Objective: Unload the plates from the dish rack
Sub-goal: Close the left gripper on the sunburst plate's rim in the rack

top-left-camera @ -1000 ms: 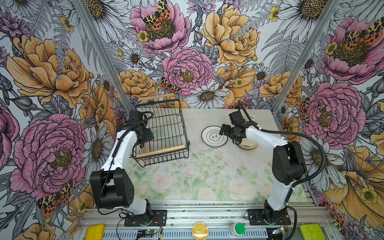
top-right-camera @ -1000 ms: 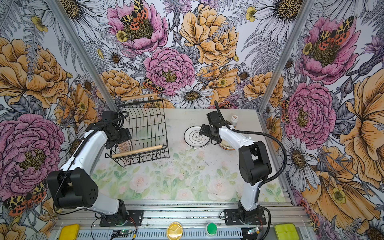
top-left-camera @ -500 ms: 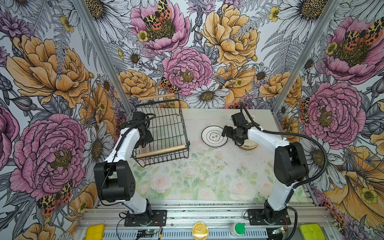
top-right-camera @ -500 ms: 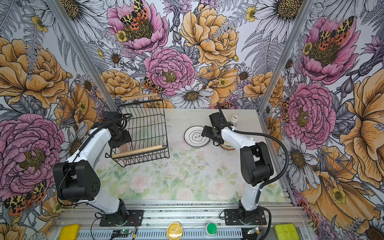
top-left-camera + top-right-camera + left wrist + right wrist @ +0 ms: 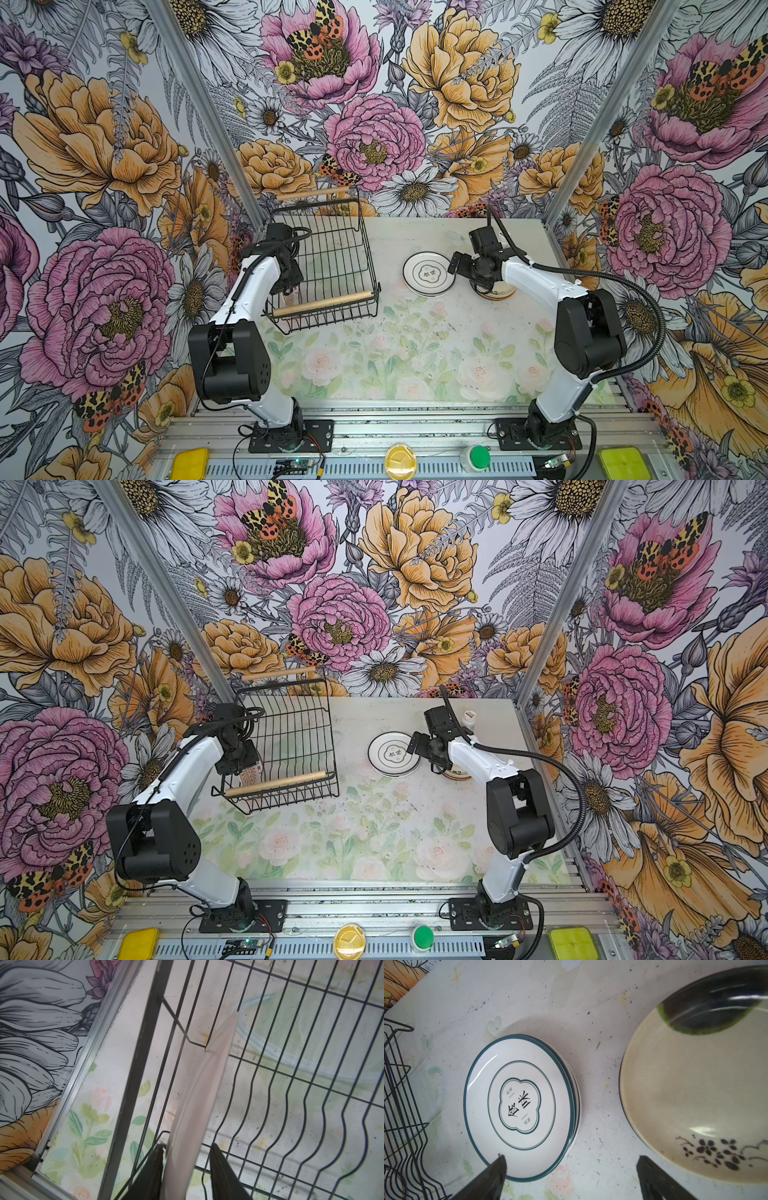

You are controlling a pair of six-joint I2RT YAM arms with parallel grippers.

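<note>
Pale plate (image 5: 199, 1095) on edge inside rack (image 5: 324, 303), my left gripper (image 5: 186, 1146) astride it, jaws apart, my right gripper (image 5: 571, 1157) spread right of rack, by white plates (image 5: 519, 1105), cream plate (image 5: 685, 1095).

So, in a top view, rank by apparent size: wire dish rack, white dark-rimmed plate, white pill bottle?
1. Black wire dish rack
2. Round white dark-rimmed ceramic plate
3. Small white pill bottle
None look close.
</note>
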